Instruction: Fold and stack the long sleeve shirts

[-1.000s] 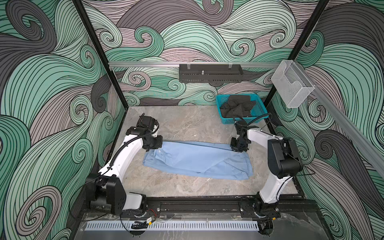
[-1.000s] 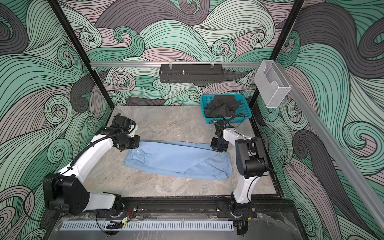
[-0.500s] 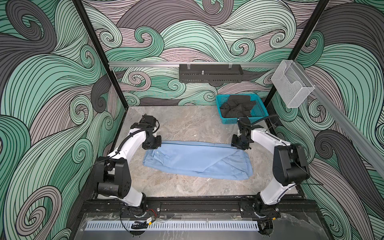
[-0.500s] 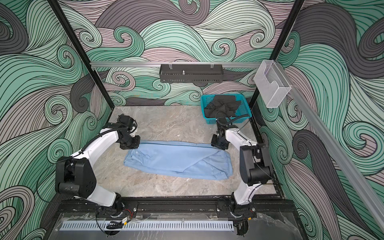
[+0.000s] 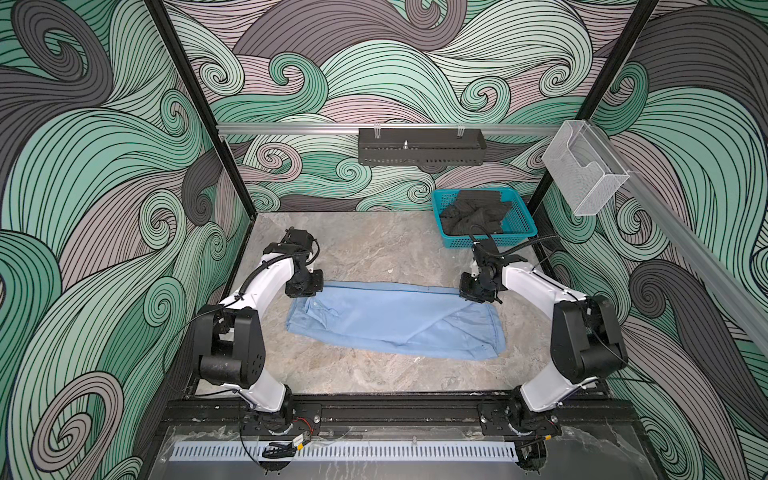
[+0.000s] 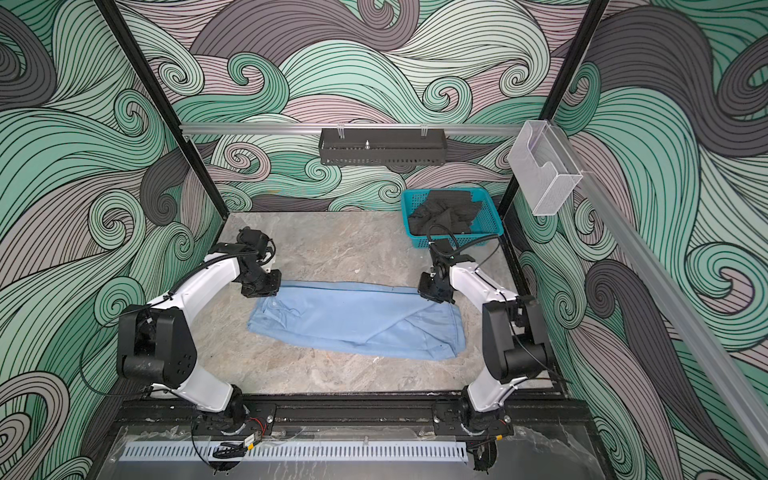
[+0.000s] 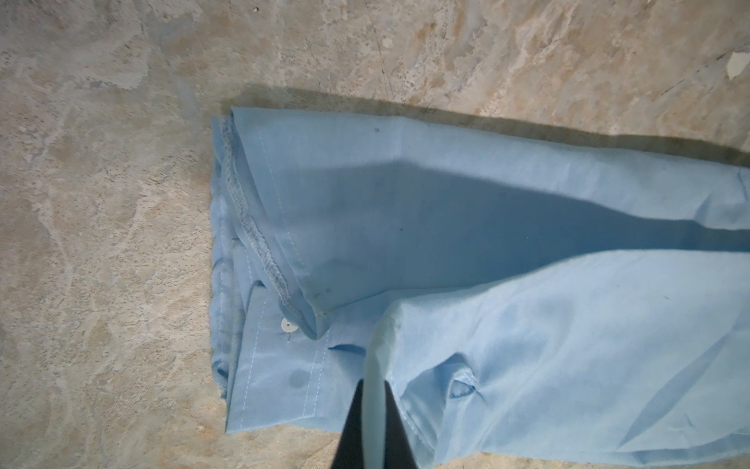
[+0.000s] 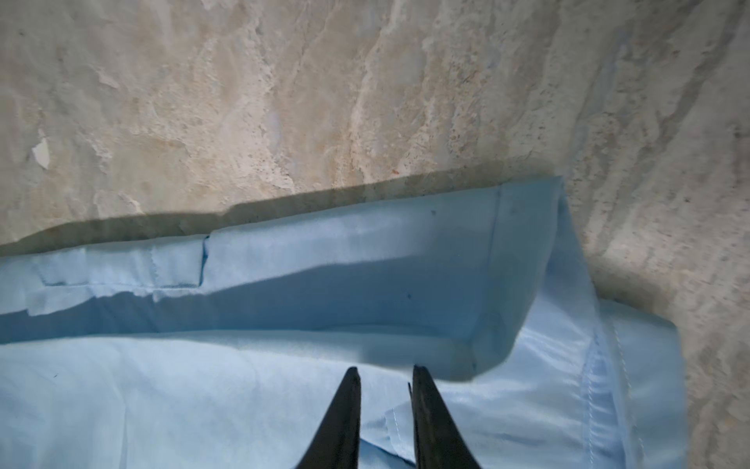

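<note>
In both top views I see the light blue shirt [image 5: 395, 318] [image 6: 357, 320] lying lengthwise mid-table, folded into a long band, its far edge running straight between my two grippers. The left gripper [image 5: 305, 286] sits on the far left corner and the right gripper [image 5: 476, 291] on the far right corner. A teal mesh basket [image 5: 482, 240] with dark clothes [image 5: 473, 212] stands at the back right, well apart.

From the left wrist, the left gripper [image 7: 374, 390] is clamped tight on a raised fold of the shirt [image 7: 446, 203], near a white button [image 7: 287, 324].

From the right wrist, the right gripper [image 8: 385, 369] has its jaws open and empty, just above the shirt on the marbled table [image 8: 284, 101].
</note>
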`<state>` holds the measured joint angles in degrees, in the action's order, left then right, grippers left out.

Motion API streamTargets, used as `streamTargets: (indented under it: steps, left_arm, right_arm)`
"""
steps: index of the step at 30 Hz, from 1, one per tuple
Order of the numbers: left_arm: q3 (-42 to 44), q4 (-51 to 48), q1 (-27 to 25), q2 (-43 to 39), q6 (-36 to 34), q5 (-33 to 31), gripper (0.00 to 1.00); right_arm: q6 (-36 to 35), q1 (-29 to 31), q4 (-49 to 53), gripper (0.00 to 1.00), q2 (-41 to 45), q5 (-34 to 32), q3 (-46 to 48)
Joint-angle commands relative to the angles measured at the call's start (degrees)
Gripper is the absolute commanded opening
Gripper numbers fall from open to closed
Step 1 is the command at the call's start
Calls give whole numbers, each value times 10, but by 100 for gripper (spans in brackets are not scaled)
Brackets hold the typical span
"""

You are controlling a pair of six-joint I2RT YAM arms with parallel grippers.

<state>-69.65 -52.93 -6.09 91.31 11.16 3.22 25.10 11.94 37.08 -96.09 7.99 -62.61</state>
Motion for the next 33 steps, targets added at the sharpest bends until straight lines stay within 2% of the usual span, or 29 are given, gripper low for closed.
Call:
streamTargets:
  steps: [1,6,11,18,23,31,33]
  left_arm:
    - [-21,-14,4,13,6,3,0]
    - [-26,-15,7,32,7,-12,0]
    - [-43,-16,8,50,2,-24,0]
    - [-59,10,8,23,-8,-6,0]
    - [-86,-28,9,80,-2,-22,0]
    - [-110,-54,11,144,-5,-81,0]
    - [-112,-57,12,150,-5,-94,20]
  right_arm:
    - [3,2,-10,24,-37,0,-20]
    - [9,2,-14,23,-81,-6,-21]
    - [9,1,-13,23,-91,-18,-27]
    - [6,2,-7,22,-97,-21,-30]
    - [3,1,-6,22,-103,-22,-32]
    - [-1,0,-4,22,-110,-25,-33]
    - [-1,0,-4,22,-108,-22,-34]
